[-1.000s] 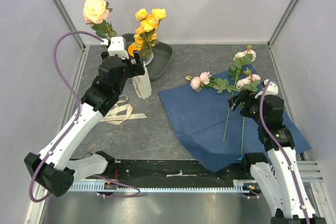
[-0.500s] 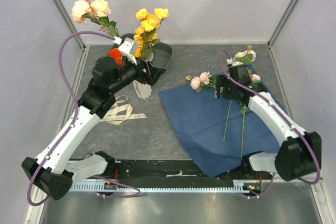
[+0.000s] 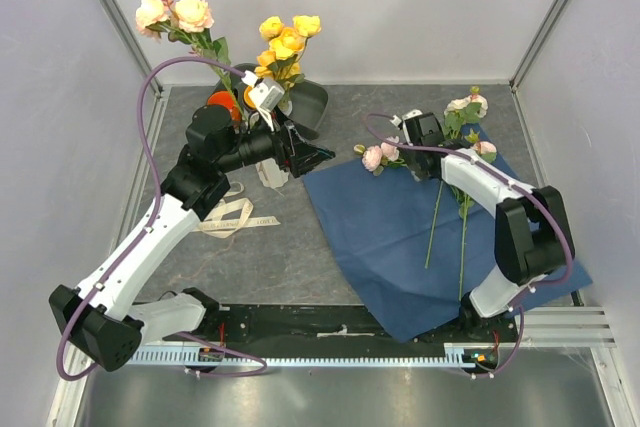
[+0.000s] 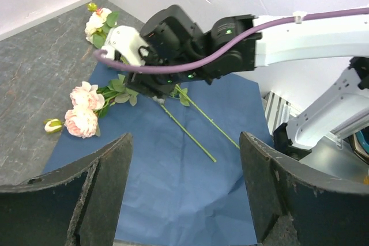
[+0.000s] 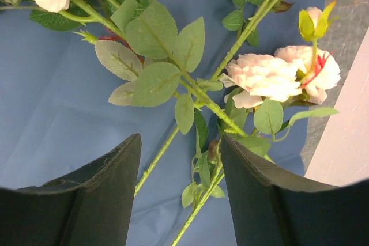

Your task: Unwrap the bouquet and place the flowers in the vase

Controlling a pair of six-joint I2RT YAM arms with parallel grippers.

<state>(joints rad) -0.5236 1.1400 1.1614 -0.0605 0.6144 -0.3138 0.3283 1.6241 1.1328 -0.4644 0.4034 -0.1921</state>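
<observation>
Now L end effector [image 4: 184, 139] has let go and swung clear: wide, empty. Pink spray [image 3: 175, 15] stands in white vase [image 3: 268, 175], prob. seated. R end effector [image 5: 180, 142] has reached remaining flowers [image 3: 381, 154] on blue paper [image 3: 380, 237], bench's far-right; jaws part-narrowed astride stems, no grip yet.

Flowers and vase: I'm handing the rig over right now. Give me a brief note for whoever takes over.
Left pincer: open, empty, near the vase.
Right pincer: open, low over the blue paper, a finger on either side of green stems, nothing clamped yet.
Done: ribbon off and lying on the table, paper spread flat. A pink spray appears to stand in the vase.
Left to do: the pink flowers lying on the paper need picking up and placing in the vase.
</observation>
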